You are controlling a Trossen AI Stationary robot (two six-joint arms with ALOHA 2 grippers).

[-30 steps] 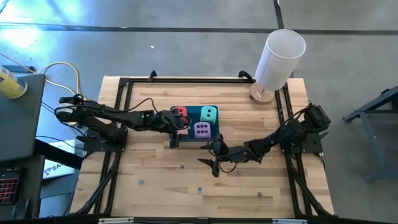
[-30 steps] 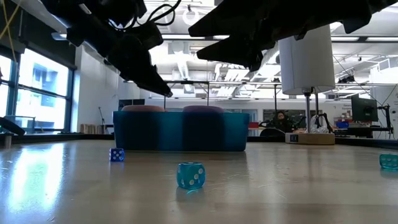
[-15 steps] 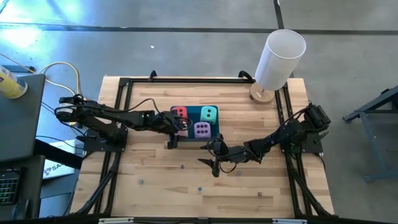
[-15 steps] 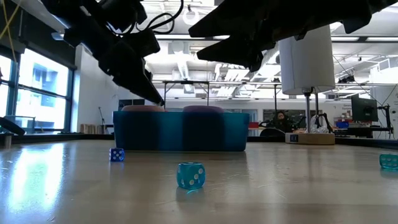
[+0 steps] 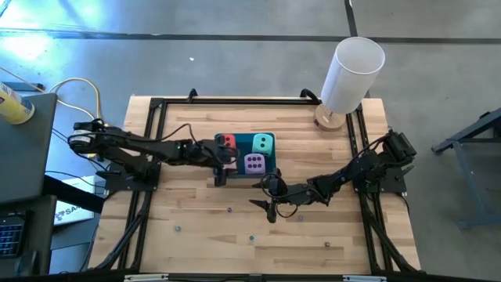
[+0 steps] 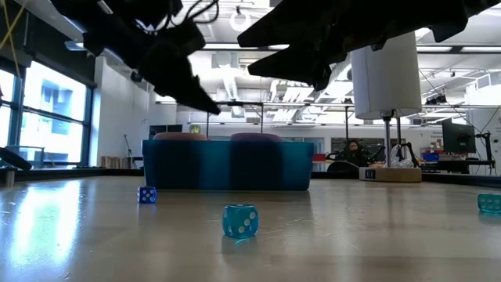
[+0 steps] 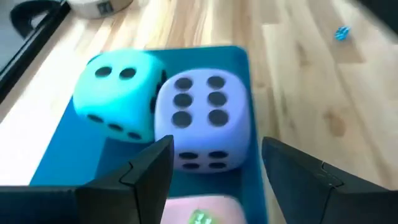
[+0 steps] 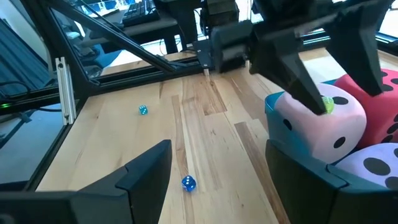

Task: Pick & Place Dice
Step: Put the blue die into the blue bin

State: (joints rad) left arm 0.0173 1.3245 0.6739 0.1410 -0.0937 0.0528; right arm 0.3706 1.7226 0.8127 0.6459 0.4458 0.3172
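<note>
A blue tray (image 5: 271, 173) at mid-table holds four soft dice: red (image 5: 225, 142), teal (image 7: 115, 93), purple (image 7: 208, 121) and pink (image 8: 317, 127). A tiny green piece (image 8: 328, 106) lies on the pink die's top. My left gripper (image 7: 216, 142) hangs open just above the pink die at the tray's near left, with nothing between its fingers. Off the tray's near right corner my right gripper (image 8: 219, 149) is open above the bare table and touches nothing.
Tiny translucent dice lie loose on the near half of the table: a teal one (image 6: 239, 221), a blue one (image 6: 146, 194), another teal one at the right (image 6: 489, 202). A white cylinder on a wooden base (image 5: 352, 70) stands at the far right corner. Black rails frame the table.
In the low view my left gripper's fingertip dipped toward the pink die and has come up again a little. This bares the tiny green piece on the die's top. The gap between its fingers is unchanged.
</note>
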